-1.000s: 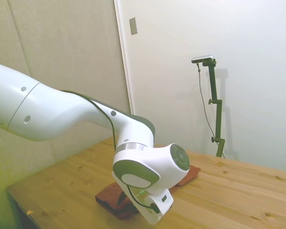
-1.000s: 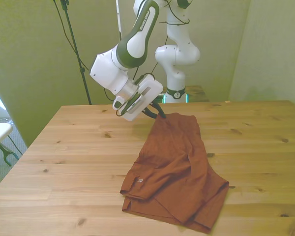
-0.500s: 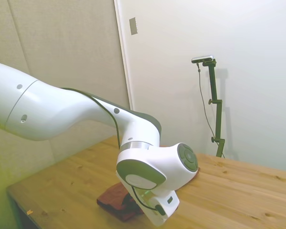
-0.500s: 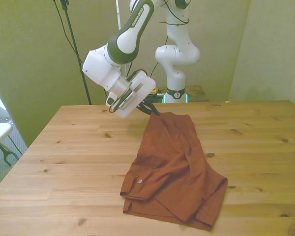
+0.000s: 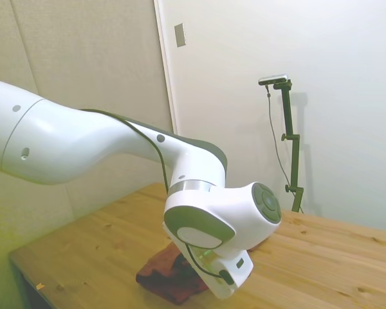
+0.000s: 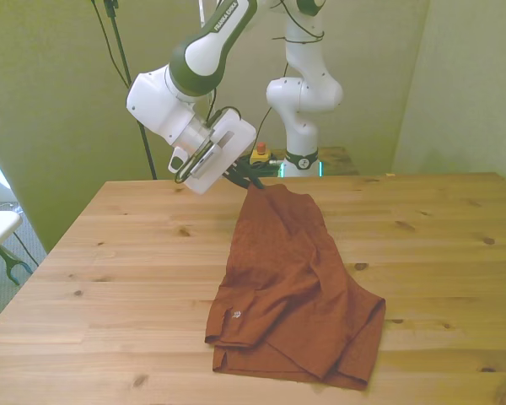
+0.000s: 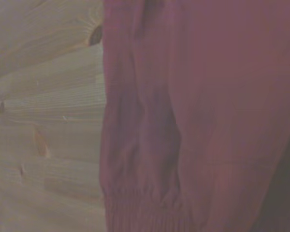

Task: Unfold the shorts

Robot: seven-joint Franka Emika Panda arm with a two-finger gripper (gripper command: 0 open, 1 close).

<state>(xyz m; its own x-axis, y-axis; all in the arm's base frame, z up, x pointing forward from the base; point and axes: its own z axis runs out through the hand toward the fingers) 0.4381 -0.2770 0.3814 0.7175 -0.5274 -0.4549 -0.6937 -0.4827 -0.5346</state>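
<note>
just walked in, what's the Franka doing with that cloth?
The gripper is shut on the far corner of the rust shorts and holds it lifted off the wooden table. The rest of the shorts lies on the table, folded over itself at the near end, so they are not yet unfolded.

lab | white robot arm (image 6: 204, 51) | wooden table (image 6: 110, 278) | bare walls

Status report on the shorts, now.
Gripper shut on far corner of the shorts, lifted off the table. Shorts folded, rest lying flat. Nothing in the way.
</note>
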